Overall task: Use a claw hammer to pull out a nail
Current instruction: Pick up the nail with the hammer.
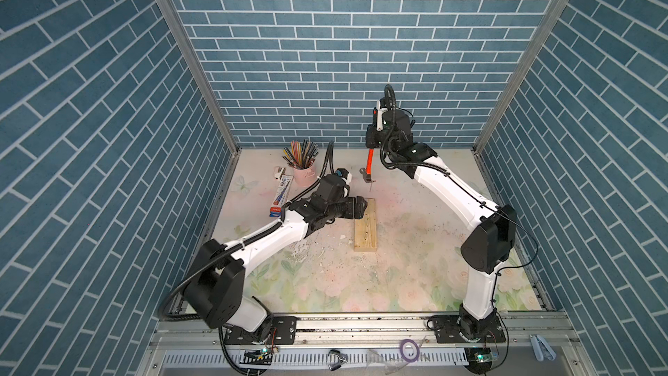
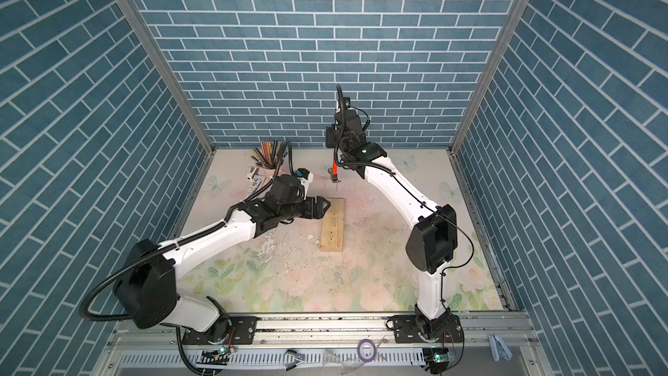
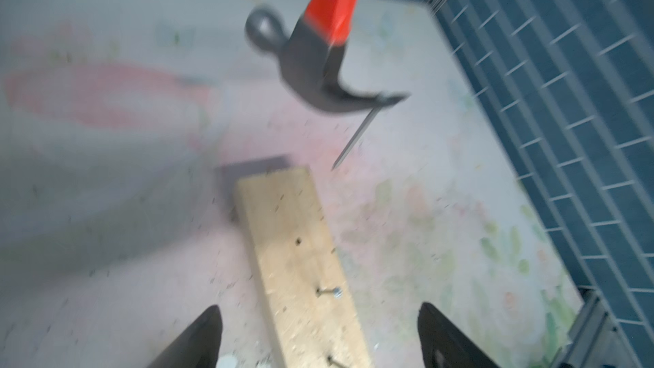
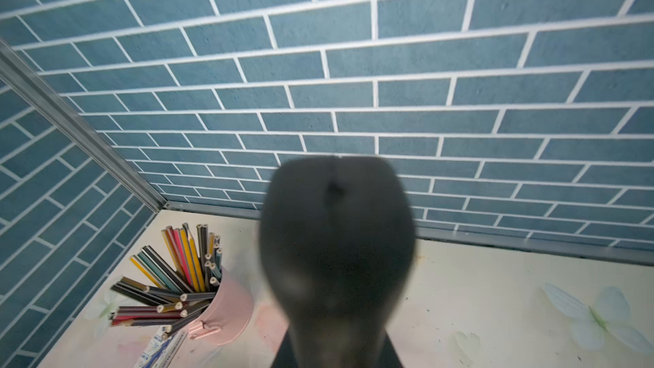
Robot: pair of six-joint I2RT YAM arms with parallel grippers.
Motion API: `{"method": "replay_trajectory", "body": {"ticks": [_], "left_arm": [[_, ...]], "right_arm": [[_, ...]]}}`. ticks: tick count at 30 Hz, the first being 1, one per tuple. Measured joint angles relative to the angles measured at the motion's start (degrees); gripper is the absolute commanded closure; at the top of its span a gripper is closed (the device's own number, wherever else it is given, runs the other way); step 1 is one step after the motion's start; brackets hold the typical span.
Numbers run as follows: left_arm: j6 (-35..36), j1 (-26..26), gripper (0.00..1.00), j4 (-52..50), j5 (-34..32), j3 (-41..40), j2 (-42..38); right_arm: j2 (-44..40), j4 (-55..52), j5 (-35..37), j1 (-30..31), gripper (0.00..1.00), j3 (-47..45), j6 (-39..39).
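Far left at the back there's a pink cup [image 1: 303,174] stuffed with coloured pencils, and a flat pack [image 1: 280,197] lying on the worktop [image 1: 415,247] just beside it.

Next over, the left pincer [image 1: 361,207] is released: jaws spread wide, gripping nothing. It hovers well above the far end of the plank [image 1: 365,227], over its left edge. It isn't touching the wood. In the left wrist view both black fingertips [image 3: 208,320] show, with the plank running between them. That view is pretty blurry.

The plank lies flat around the middle of the worktop, long side pointing away from the robot. It has a few holes in it and a couple of nails [image 3: 329,292] in the top.

The hammer [image 1: 369,162] is up in the air, head down, just past the plank's far end. A nail [image 3: 355,136] is caught in the claw, slanting down, with its tip clear of the wood.

The right pincer [image 1: 372,141] is clenched on the hammer's black handle, with the orange shaft pointing down below it. The right wrist view mostly shows the blurred handle butt.
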Motion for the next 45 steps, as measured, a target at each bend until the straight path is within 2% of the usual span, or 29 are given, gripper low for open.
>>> {"method": "replay_trajectory", "body": {"ticks": [5, 9, 18, 26, 34, 45], "left_arm": [[4.0, 0.7, 0.13, 6.8, 3.3, 2.1, -2.4], [6.4, 3.0, 0.13, 10.7, 8.3, 2.1, -2.2], [11.8, 6.1, 0.15, 11.6, 18.9, 2.2, 1.0], [11.7, 6.6, 0.22, 14.9, 24.6, 2.2, 2.9], [10.5, 6.6, 0.36, 17.2, 27.3, 2.9, 3.9], [9.8, 6.6, 0.62, 18.3, 27.6, 3.5, 3.8]], "right_arm": [[-3.2, -0.2, -1.8, 0.0, 1.00, 1.1, -0.8], [-5.3, -1.5, -3.1, 0.0, 1.00, 2.3, -0.8], [-6.5, -4.1, -7.9, 0.0, 1.00, 6.2, -0.6], [-7.1, -5.4, -10.7, 0.0, 1.00, 6.5, 0.3], [-8.9, -4.3, -13.7, 0.0, 1.00, 4.3, 2.5], [-10.9, -2.0, -15.6, 0.0, 1.00, 3.1, 3.7]]}}
